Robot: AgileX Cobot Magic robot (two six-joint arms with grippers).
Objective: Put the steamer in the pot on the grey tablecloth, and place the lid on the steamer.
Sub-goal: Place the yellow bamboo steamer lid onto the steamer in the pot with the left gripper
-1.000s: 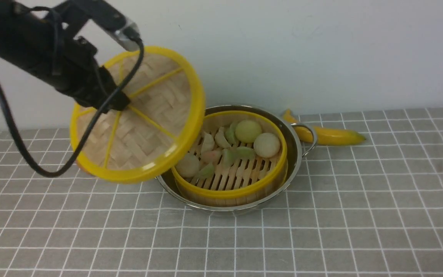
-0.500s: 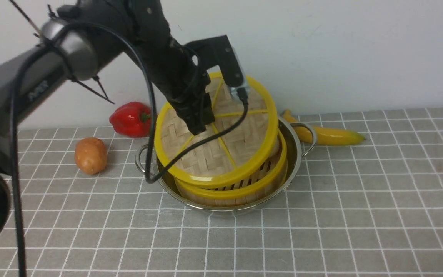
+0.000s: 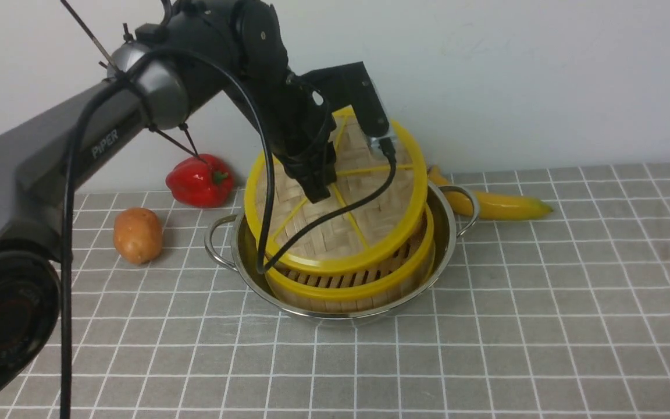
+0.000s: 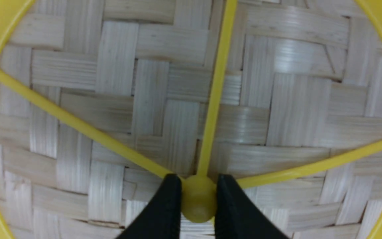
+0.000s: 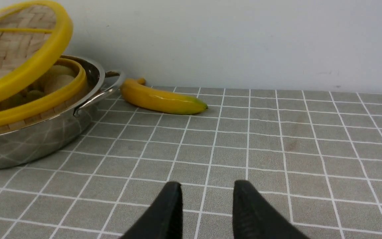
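The shiny pot stands on the grey tablecloth with the yellow-rimmed steamer inside it. Over the steamer hangs the woven lid, tilted, with its far side raised and its near edge close to the steamer's rim. My left gripper is shut on the lid's yellow centre knob, one black finger on each side. In the right wrist view, buns show under the raised lid in the steamer, inside the pot. My right gripper is open and empty, low over the cloth to the pot's right.
A banana lies behind the pot's right handle, against the wall. A red pepper and a potato sit left of the pot. The left arm's cable loops in front of the lid and back up to the gripper.
The left arm has carried the lid from the left of the pot to over the steamer, which now hides the buns in the front view. The pepper and potato have come into view.
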